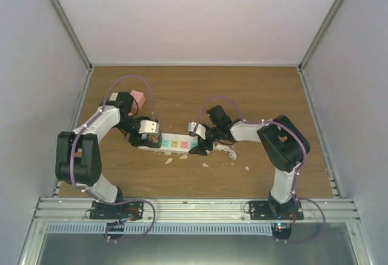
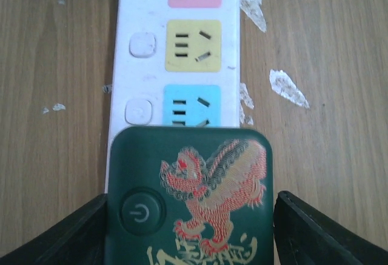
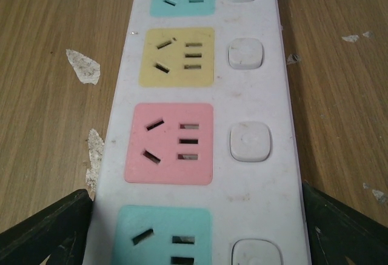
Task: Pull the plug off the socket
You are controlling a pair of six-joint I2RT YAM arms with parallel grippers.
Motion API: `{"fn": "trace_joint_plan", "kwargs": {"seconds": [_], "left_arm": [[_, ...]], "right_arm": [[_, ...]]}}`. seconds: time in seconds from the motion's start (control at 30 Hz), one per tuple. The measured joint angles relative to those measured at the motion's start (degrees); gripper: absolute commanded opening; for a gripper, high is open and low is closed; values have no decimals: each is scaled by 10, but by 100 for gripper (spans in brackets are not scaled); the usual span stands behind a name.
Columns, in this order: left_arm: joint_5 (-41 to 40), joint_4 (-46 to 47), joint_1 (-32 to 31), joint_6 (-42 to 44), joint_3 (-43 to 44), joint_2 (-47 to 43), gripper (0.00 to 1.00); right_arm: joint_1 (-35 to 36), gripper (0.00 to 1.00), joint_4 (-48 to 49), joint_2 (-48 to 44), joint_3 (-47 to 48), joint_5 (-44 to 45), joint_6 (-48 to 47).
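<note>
Not pulled free yet: green plug (image 2: 200,174) seated in the end outlet of the socket (image 3: 200,94) lying on the table (image 1: 242,89), left gripper (image 2: 190,228) flanking it, right gripper (image 3: 197,216) straddling the socket farther along, clamping by either impossible to tell.
</note>
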Motion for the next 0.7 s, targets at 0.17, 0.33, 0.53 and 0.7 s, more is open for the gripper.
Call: {"fn": "trace_joint_plan", "kwargs": {"seconds": [0.17, 0.33, 0.53, 0.7], "left_arm": [[1, 23, -14, -11, -7, -11, 56], [3, 38, -33, -28, -14, -14, 51], [12, 64, -65, -55, -23, -18, 47], [13, 96, -105, -99, -28, -18, 46]], "right_arm": [[0, 93, -1, 0, -3, 7, 0], [0, 100, -1, 0, -5, 10, 0], [0, 100, -1, 0, -7, 13, 0], [0, 100, -3, -1, -9, 13, 0]]}}
